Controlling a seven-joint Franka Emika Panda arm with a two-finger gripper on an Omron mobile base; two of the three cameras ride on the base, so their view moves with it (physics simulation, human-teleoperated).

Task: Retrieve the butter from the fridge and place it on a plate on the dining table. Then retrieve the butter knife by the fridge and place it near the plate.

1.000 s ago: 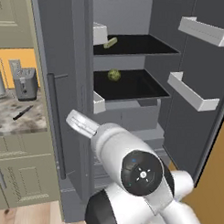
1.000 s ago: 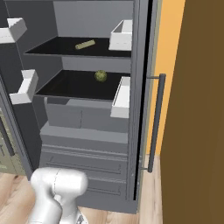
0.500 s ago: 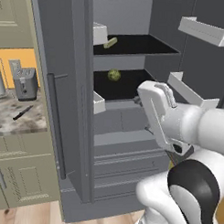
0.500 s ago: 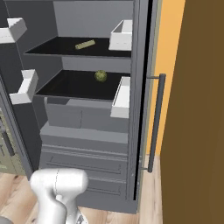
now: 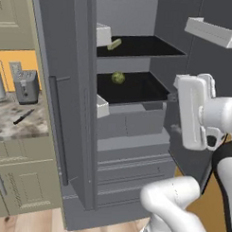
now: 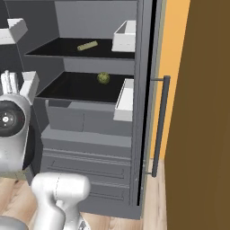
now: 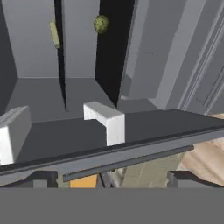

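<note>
The butter lay on the upper of the 2 black shelves in the open fridge, near the shelf's middle and clear of the white door bin beside it. One shelf down sat a round green ball, which was not wanted. The stick rested flat, its long axis running diagonally across the shelf, one end tilted toward the back wall; in the hand view it showed as a thin pale bar beside the ball.

The gripper hung well short of the shelves with its fingers spread wide and nothing between them. To do the reach well, I judged the hand should rise to the upper shelf, turn so the jaws cross the stick's narrow width, and enter above the ball's shelf.
</note>
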